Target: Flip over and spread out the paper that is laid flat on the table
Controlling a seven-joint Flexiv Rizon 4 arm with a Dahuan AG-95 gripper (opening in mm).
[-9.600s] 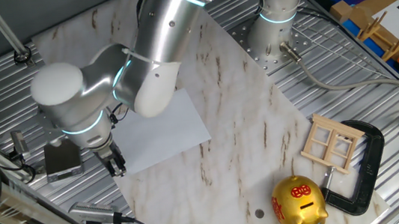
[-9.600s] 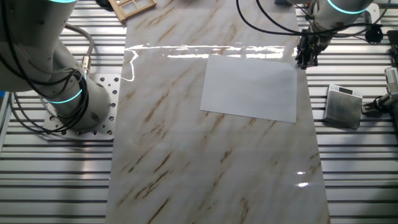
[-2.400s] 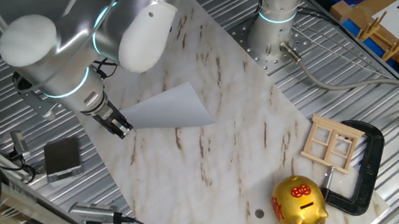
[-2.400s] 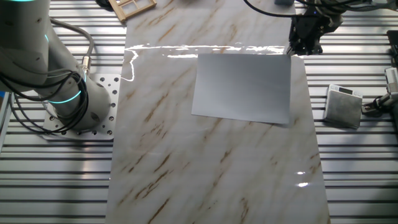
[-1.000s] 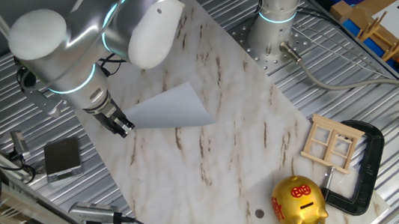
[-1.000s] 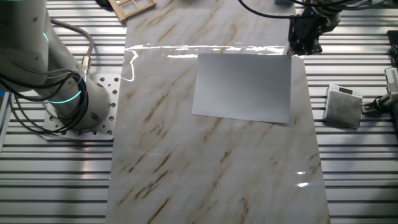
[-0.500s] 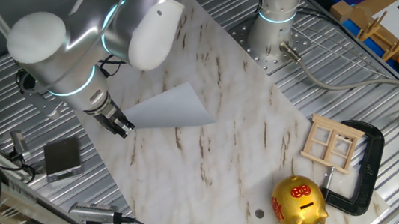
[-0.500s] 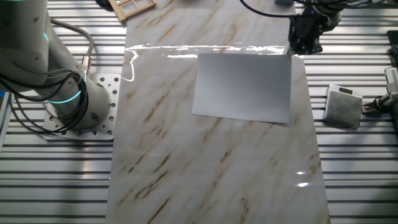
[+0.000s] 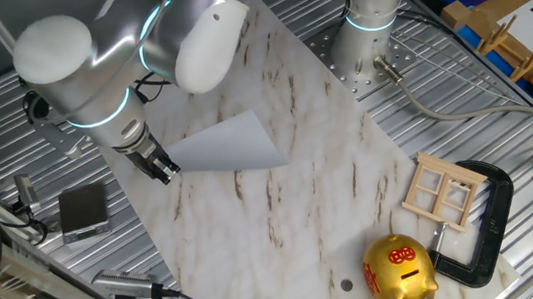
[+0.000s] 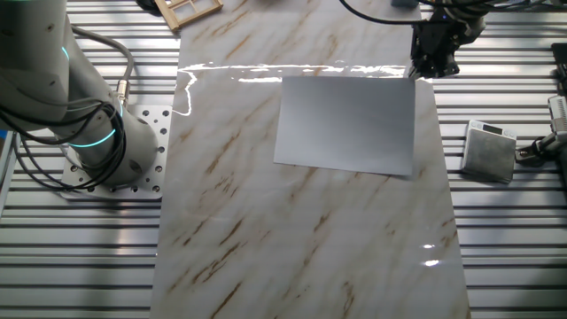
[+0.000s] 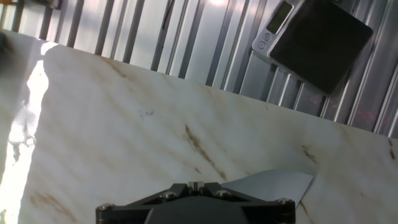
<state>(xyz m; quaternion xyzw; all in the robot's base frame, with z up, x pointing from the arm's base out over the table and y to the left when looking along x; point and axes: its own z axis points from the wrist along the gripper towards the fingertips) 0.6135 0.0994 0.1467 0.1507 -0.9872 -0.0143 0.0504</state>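
The white paper [image 9: 228, 143] is lifted off the marble table [image 9: 302, 196] along one edge, tilted, with its far edge still resting on the slab. My gripper [image 9: 159, 168] is shut on the paper's raised corner near the table's left edge. In the other fixed view the paper [image 10: 347, 124] looks grey and my gripper [image 10: 431, 62] pinches its top right corner. In the hand view the jaws of my gripper [image 11: 196, 185] stand together and a strip of the paper [image 11: 273, 185] shows beside them above the table [image 11: 124, 137].
A small grey scale box [image 9: 83, 211] lies on the ribbed metal left of the table; it also shows in the other fixed view [image 10: 489, 151] and the hand view [image 11: 317, 40]. A wooden frame [image 9: 442, 190], black clamp [image 9: 491, 219] and gold piggy bank [image 9: 397, 273] sit at the lower right. The arm base [image 10: 106, 151] stands at the top, right of centre.
Long ago the paper lay flat with my gripper at its corner; it is now lifted and tilted. Over the last second nothing has visibly moved.
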